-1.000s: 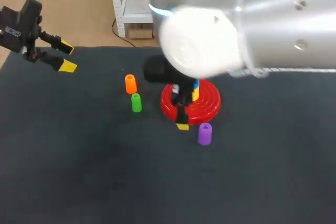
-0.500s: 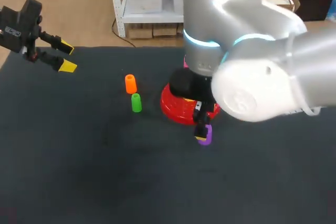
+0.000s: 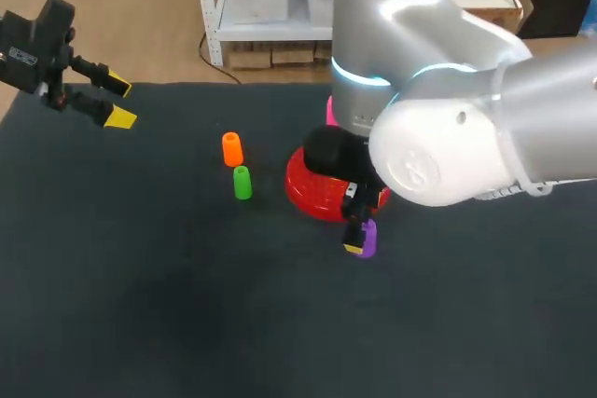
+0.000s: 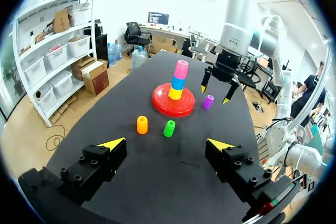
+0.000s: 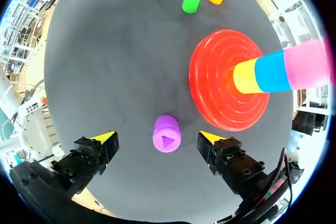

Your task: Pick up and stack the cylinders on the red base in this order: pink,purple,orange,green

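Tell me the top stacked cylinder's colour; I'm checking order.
The top cylinder is pink, clearest in the left wrist view.

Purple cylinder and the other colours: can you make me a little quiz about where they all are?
1. True or false: the purple cylinder sits on top of the pink cylinder.
2. Which colour is lowest on the red base? A yellow, B blue, C pink.
3. Fill in: the orange cylinder stands on the table next to the ___ cylinder.

Key
1. False: it is down on the table, between the right arm's open jaws.
2. A, the yellow cylinder.
3. Green: the green cylinder.
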Robot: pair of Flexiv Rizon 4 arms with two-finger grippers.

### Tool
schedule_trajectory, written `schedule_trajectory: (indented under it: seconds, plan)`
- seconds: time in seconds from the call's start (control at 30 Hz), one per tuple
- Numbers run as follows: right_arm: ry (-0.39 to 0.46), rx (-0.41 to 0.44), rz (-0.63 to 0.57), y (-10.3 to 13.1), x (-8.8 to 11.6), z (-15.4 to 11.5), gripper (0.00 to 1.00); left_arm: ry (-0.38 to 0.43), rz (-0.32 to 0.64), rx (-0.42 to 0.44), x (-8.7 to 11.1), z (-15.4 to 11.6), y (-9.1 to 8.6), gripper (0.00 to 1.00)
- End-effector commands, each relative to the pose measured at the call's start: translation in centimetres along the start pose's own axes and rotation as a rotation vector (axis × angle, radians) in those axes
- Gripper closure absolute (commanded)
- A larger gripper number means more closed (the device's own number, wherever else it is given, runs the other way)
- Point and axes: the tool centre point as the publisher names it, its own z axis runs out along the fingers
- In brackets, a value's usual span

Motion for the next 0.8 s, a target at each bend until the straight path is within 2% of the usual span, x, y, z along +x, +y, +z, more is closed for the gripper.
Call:
schedule_trajectory:
  seconds: [0.03, 0.17, 0.27, 0.33, 0.67, 0.77, 0.8]
  plan:
    - [0.006, -0.011, 0.005, -0.4, -0.3, 0.7, 0.03, -0.001, 0.001, -0.001, 0.1, 0.1, 0.0, 0.0]
    - [0.001, -0.011, 0.022, -0.6, -0.1, 1.0, 0.23, -0.001, 0.001, -0.001, 0.1, 0.1, 0.0, 0.0]
    - [-0.003, -0.006, 0.03, -0.6, 0.0, 1.0, 0.49, -0.001, 0.001, -0.001, 0.1, 0.1, 0.0, 0.0]
    - [-0.004, -0.005, 0.037, -0.5, 0.1, 0.9, 0.51, -0.001, 0.001, -0.001, 0.1, 0.1, 0.0, 0.0]
    - [0.007, -0.004, 0.061, -0.4, 0.8, 1.1, 0.5, -0.001, 0.001, -0.001, 0.1, 0.1, 0.0, 0.0]
    - [0.01, -0.002, 0.063, -0.4, 0.8, 1.2, 0.54, -0.001, 0.001, -0.001, 0.1, 0.1, 0.0, 0.0]
    - [0.009, 0.002, 0.065, -0.5, 0.8, 1.2, 0.6, -0.001, 0.001, -0.001, 0.1, 0.1, 0.0, 0.0]
